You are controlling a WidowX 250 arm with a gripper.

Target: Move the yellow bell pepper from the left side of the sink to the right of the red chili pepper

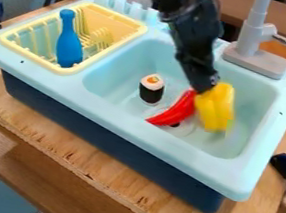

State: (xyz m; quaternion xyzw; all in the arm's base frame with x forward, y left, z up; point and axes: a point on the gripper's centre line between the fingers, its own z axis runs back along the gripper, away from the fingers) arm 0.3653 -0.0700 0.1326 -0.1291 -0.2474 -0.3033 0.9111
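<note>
We are seeing the fingers (206, 82) hanging low over the sink (112, 81), right at the top of the pepper (214, 106). From this one view we cannot tell whether they are open or closed, nor whether they are gripping the pepper or only meeting it. The pepper is sitting just below them and slightly to their right in the view, within the basin, and we cannot tell whether it is resting on the bottom. The chili (176, 109) is starting just beside the fingers and slanting down to their left, its upper end close against the pepper. The sushi (151, 88) is standing upright in the basin, left of the fingers and apart from them. Well to their left, the pin (69, 42) is leaning in the rack (142, 29); the tap (252, 31) is rising beyond them to the right. The desk (121, 178) is carrying the sink.

We are judging the step in hand to be dealing with the pepper, at the point of contact. As we are reading it, the next move is calling for a sure hold before any lift, or a clean release if the pepper is already being set down. Either way, we are needing care not to drag the chili along.
</note>
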